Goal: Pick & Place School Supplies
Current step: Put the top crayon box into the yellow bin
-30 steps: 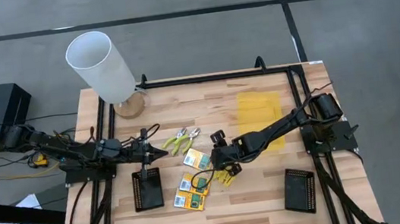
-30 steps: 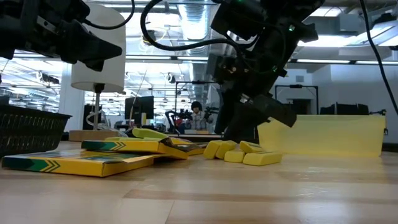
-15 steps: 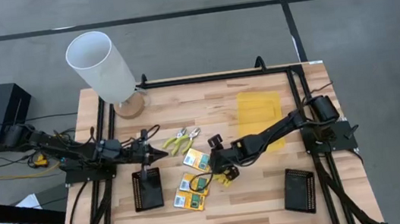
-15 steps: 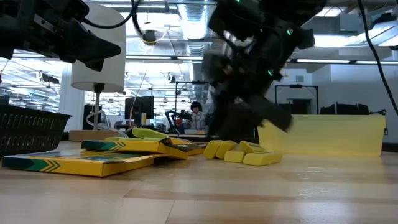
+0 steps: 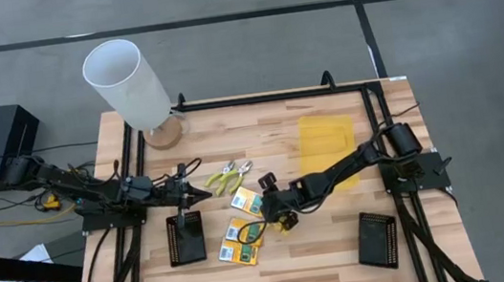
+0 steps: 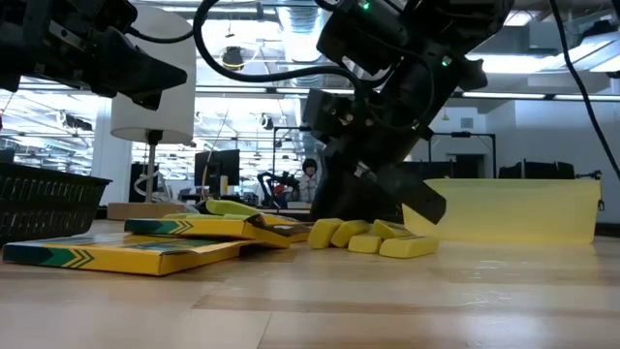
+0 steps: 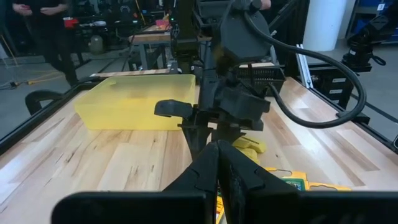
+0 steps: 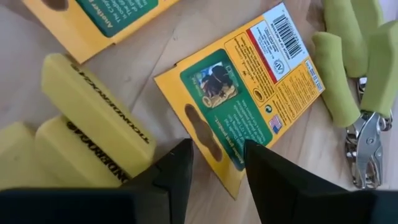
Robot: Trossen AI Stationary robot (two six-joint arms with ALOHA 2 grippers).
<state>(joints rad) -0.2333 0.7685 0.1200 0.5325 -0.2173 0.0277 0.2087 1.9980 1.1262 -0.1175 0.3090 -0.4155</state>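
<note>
My right gripper (image 5: 268, 208) is open and reaches low over the table's middle. In the right wrist view (image 8: 217, 155) its fingers stand on either side of the edge of one yellow-and-green box (image 8: 249, 93), with yellow sticks (image 8: 93, 118) on one side. The plier-like tool (image 8: 354, 93) lies flat beyond that box. Two more boxes (image 5: 244, 231) (image 5: 237, 253) lie flat nearer the table's near edge. The sticks (image 6: 373, 237) lie in a small heap on the wood. My left gripper (image 5: 199, 194) is shut and waits above the table's left part. My right gripper: its fingertips (image 8: 177, 165) straddle the box's edge (image 8: 214, 146), slanting down from the table's right. Whether they touch the box or the nearest stick, I cannot tell. The box lies flat on the table.
One black mesh tray (image 5: 185, 238) sits below my left gripper and another (image 5: 378, 237) at the near right. A deep translucent yellow bin (image 5: 327, 146) lies at the far right of the middle. A white lamp (image 5: 129, 84) stands at the far left corner.
My right gripper has moved toward the table's left and down, from above the sticks to the box's edge, close to the tabletop.
</note>
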